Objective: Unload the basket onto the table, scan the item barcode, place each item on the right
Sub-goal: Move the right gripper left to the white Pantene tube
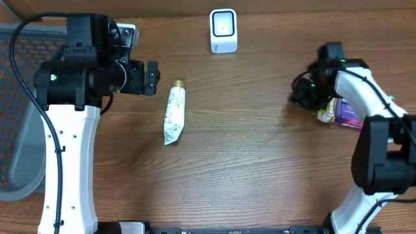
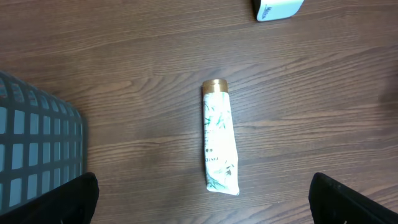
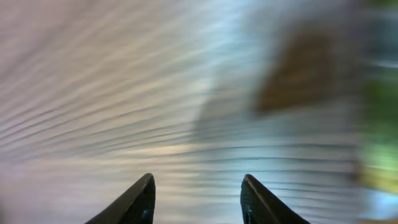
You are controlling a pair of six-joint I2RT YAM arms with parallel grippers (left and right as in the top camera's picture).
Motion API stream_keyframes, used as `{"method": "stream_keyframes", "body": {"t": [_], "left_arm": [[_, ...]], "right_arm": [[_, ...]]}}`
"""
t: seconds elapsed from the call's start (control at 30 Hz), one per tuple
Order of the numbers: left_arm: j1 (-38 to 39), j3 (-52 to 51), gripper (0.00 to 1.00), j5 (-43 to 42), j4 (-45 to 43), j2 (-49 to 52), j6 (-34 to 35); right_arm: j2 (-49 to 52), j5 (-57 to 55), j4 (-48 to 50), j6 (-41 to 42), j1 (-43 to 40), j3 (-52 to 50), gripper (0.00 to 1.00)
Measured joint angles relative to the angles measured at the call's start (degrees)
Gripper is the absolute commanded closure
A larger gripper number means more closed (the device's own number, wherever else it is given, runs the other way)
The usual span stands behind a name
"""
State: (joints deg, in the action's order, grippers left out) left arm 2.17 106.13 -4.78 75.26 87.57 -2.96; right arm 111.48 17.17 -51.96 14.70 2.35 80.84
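A white tube with a leaf print and a gold cap point(image 1: 174, 112) lies flat on the wooden table, left of centre. It also fills the middle of the left wrist view point(image 2: 219, 140). My left gripper point(image 1: 151, 77) hovers just left of the tube's cap, wide open point(image 2: 202, 200) and empty. The white barcode scanner point(image 1: 223, 30) stands at the back centre, its corner showing in the left wrist view point(image 2: 278, 9). My right gripper point(image 1: 301, 96) is at the right, beside a purple and yellow packet point(image 1: 342, 112). The right wrist view is motion-blurred; the fingers point(image 3: 198, 179) stand apart with nothing between them.
A grey mesh basket point(image 1: 18, 136) sits at the table's left edge, its corner visible from the left wrist point(image 2: 37, 149). Bare wood lies between the tube and the packet. The right arm's base stands at the front right.
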Motion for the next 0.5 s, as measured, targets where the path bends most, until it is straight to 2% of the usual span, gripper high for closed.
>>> {"method": "stream_keyframes", "body": {"t": [0.1,0.23,0.3,0.5], "left_arm": [[0.0,0.0,0.0,0.0,0.0,0.0,0.0],[0.0,0.0,0.0,0.0,0.0,0.0,0.0],[0.0,0.0,0.01,0.0,0.0,0.0,0.0],[0.0,0.0,0.01,0.0,0.0,0.0,0.0]], "right_arm": [[-2.3,5.5,3.9,2.1,4.4,0.9,0.39],[-2.8,9.5,9.8,5.7,11.4,0.9,0.34],[-2.8,10.6,12.0,7.6,15.3,0.8,0.27],[0.7,12.7,21.4,11.8,25.1,0.7,0.2]]}}
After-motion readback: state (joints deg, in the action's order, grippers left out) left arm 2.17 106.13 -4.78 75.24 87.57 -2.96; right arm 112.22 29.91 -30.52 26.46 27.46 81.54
